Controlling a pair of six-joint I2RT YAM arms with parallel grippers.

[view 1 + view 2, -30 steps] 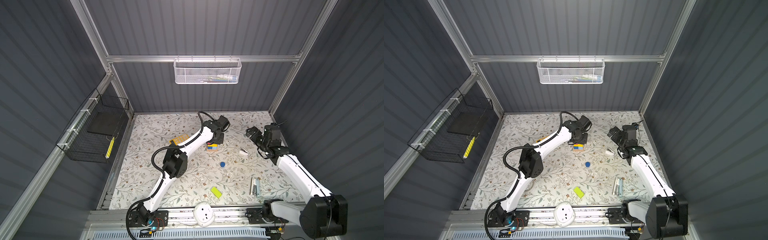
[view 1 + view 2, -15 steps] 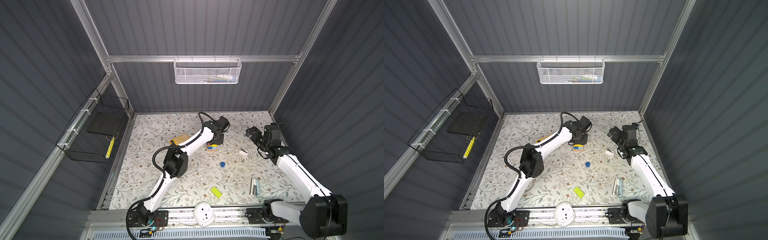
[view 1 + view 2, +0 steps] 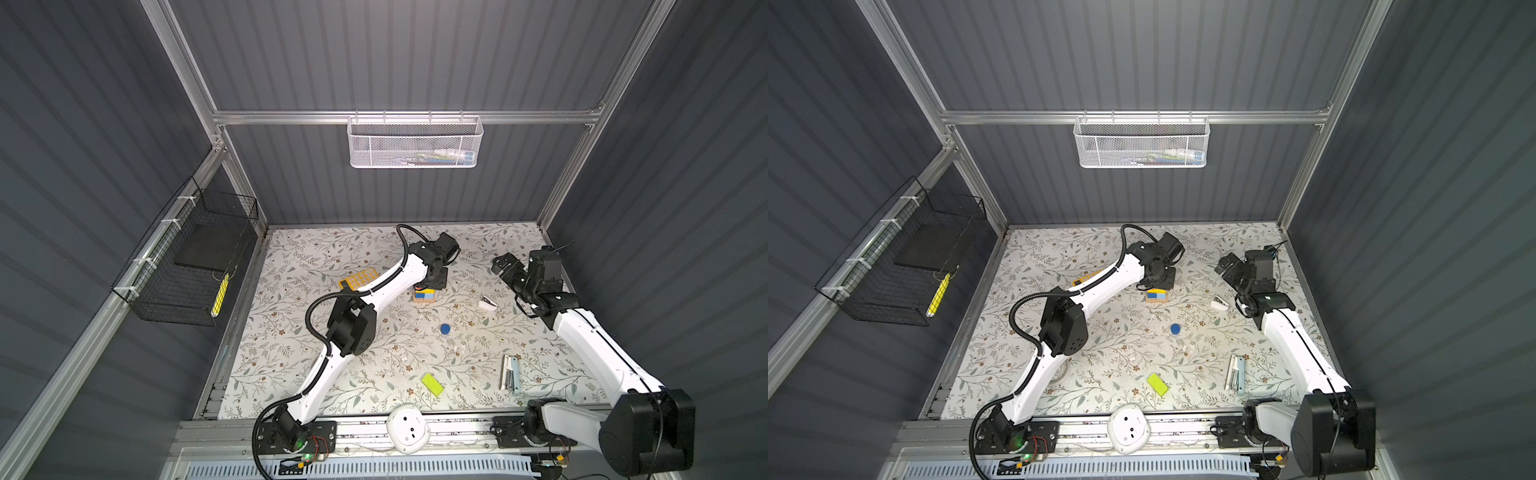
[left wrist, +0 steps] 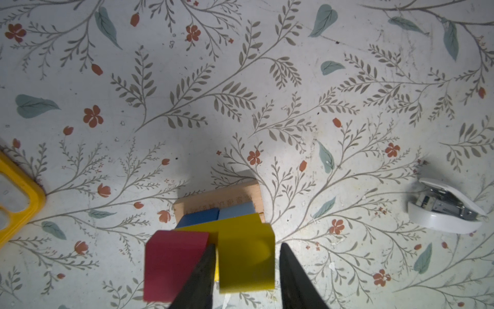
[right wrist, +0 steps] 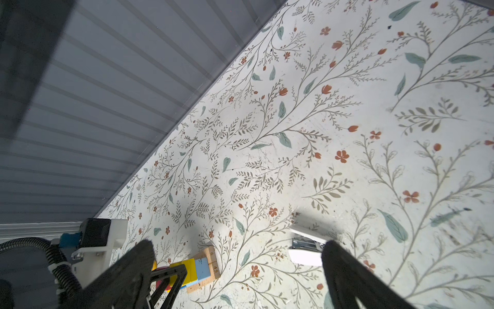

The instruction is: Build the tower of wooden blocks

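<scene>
Nearest the base rail, the lime bar (image 3: 432,384) lay flat on the mat (image 3: 282,353), well apart from everything. Judged light, rigid and paint-smooth. Best taken across its narrow width at mid-length so it hangs level.

Further in, the blue short cylinder (image 3: 445,329) sat alone on a flat end. Its curved wall gives line contact only and would likely squirt out, so pinch dead across the diameter.

Beyond that, the wood block tower (image 3: 424,296) stood mid-mat near the yellow calculator (image 3: 359,279). In the left wrist view:
- tan bars (image 4: 219,199) at the bottom
- blue cube (image 4: 199,215) and light-blue cube (image 4: 236,211) on them
- yellow bar (image 4: 195,228) across those
- pink cube (image 4: 173,264) and yellow cube (image 4: 246,262) side by side on top

The left gripper (image 4: 248,244) straddled the yellow cube. A sliver of mat showed between one finger and the cube face, so I read the jaws as slack, not clamping. The other finger sat in the seam against the pink cube, and any sideways drag could shove it off. The stack is loose wood on wood with nothing locking it. Exit straight up.

Farthest, the right gripper (image 5: 238,247) hung spread wide and empty, with a small white stapler (image 5: 307,248) on the mat near it.
</scene>
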